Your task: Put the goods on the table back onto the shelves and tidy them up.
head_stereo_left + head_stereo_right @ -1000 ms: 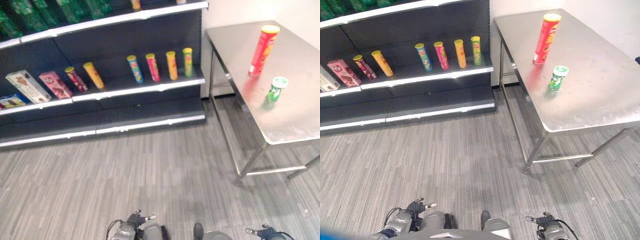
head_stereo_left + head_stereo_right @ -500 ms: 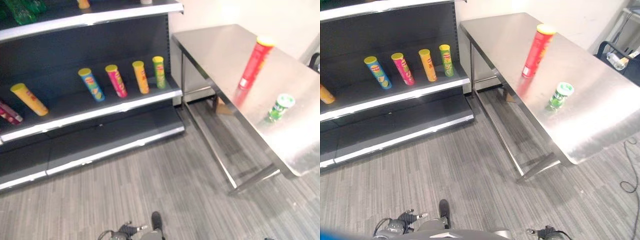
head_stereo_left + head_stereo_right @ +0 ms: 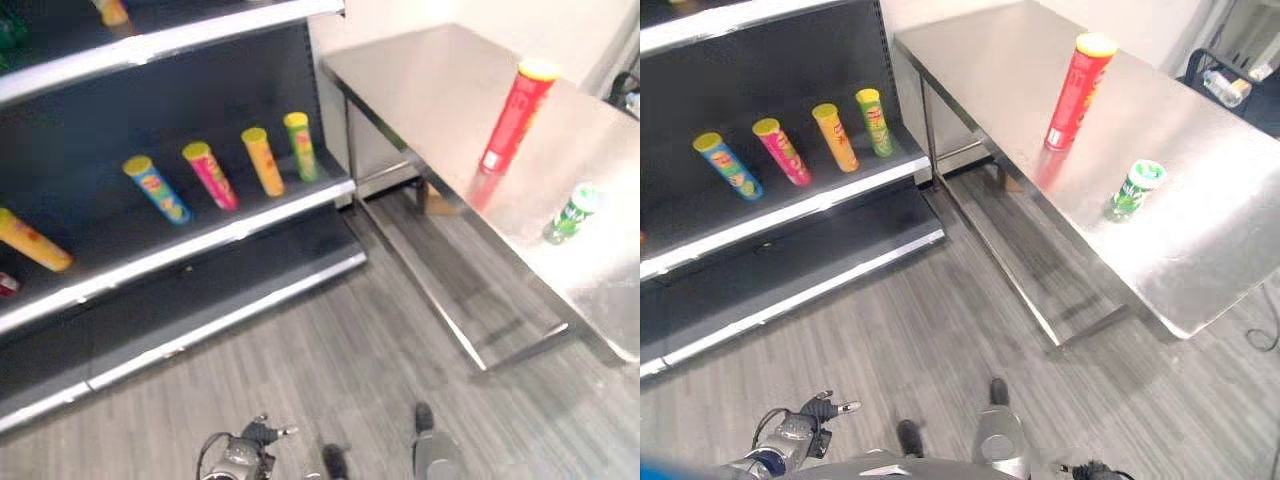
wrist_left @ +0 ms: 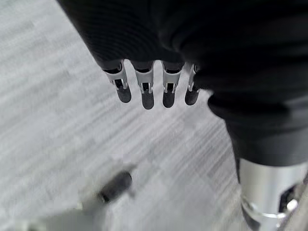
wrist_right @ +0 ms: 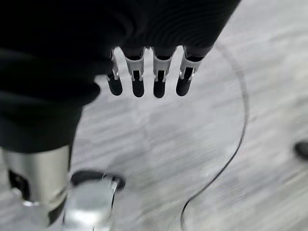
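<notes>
Left hand and right hand hang relaxed, empty. Tall red can, mid-counter, seems light, rigid, slick; grasp it mid-body.

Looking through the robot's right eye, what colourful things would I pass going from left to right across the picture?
Blue tube → pink tube → orange tube → green tube, all on the shelf; then the tall red can → small green can on the steel table.

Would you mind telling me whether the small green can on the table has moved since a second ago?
No. The green can stands just as far from the tall red tube on the table; the camera has swung.
</notes>
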Controlling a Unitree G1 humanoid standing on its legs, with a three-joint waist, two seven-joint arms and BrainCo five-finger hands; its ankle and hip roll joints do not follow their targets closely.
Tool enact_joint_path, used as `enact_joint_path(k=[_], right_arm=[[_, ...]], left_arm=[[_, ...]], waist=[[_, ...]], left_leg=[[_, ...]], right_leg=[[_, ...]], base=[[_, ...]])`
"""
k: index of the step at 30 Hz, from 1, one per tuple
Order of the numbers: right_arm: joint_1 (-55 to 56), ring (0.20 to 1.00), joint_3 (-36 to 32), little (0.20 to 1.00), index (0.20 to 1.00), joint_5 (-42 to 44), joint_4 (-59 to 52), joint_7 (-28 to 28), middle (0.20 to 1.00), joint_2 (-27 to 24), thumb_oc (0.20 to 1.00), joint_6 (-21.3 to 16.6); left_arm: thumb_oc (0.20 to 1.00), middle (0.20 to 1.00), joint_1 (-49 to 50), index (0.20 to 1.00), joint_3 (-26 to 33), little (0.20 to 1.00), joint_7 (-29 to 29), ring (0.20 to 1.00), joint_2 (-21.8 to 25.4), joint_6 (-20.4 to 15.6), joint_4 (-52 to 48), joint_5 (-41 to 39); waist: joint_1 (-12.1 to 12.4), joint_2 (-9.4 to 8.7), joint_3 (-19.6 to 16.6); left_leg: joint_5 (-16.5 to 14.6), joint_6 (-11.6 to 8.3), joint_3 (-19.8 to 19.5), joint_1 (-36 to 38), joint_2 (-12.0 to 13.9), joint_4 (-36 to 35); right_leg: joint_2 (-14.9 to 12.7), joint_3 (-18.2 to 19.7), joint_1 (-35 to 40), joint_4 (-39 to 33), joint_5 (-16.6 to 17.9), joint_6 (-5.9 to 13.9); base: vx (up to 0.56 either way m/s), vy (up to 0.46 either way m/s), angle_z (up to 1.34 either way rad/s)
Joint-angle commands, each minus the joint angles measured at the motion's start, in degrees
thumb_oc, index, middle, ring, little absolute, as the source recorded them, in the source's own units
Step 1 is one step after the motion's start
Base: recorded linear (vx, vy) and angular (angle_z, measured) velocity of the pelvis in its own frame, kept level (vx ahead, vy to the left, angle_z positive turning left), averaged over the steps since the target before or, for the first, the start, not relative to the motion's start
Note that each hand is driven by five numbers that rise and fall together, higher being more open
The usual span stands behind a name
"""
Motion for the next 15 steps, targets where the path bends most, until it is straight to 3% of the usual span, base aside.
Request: enact_joint_path(k=[1, 2, 3, 15], right_arm=[[-3.3, 1.0, 0.8, 1.0, 1.0, 1.0, 0.1, -1.3, 1.0, -2.8, 1.0, -0.7], [-1.7, 1.0, 0.6, 1.0, 1.0, 1.2, 1.4, -1.0, 1.0, -2.6, 1.0, -0.3], [-0.9, 1.0, 0.5, 1.0, 1.0, 0.5, 2.9, -0.9, 1.0, -2.6, 1.0, -0.1], [-0.3, 1.0, -0.8, 1.0, 1.0, 0.7, 3.9, -1.0, 1.0, -3.6, 1.0, 0.0]], left_arm=[[1.0, 1.0, -1.3, 1.0, 0.0, 1.0, 0.3, 1.0, 1.7, -0.9, 0.3, 0.3], [1.0, 1.0, -1.4, 1.0, -0.7, 1.0, 0.2, 1.0, 1.6, -0.9, 0.6, 2.0], [1.0, 1.0, -1.4, 1.0, -1.0, 1.0, 0.2, 1.0, 1.2, -1.0, 1.0, 2.9], [1.0, 1.0, -1.3, 1.0, -1.3, 1.0, 0.0, 1.0, 0.9, -0.9, 1.6, 3.5]], waist=[[-0.5, 1.87, 0.6], [-1.7, 0.92, 0.6], [-1.6, 0.66, -0.5], [-1.8, 0.85, -1.4]], left_leg=[[-0.5, -4.37, -1.0, -3.0, 2.2, 0.3], [-1.4, -4.52, -1.2, -2.0, 1.6, 0.3], [-1.3, -4.91, -1.2, -2.1, 1.8, 0.4], [-1.3, -5.33, -1.6, -1.9, 2.4, 0.5]], right_leg=[[-0.4, 1.3, 0.5, 5.1, -8.5, 2.33], [0.7, 5.1, 1.5, -0.6, -7.0, 2.92], [1.0, 5.3, 3.5, -4.3, -5.9, 2.55], [1.5, 3.9, 6.3, -7.0, -5.7, 2.26]], base=[[0.08, -0.037, -0.01], [0.14, -0.127, 0.04], [0.15, -0.128, 0.16], [0.02, -0.034, 0.04]])
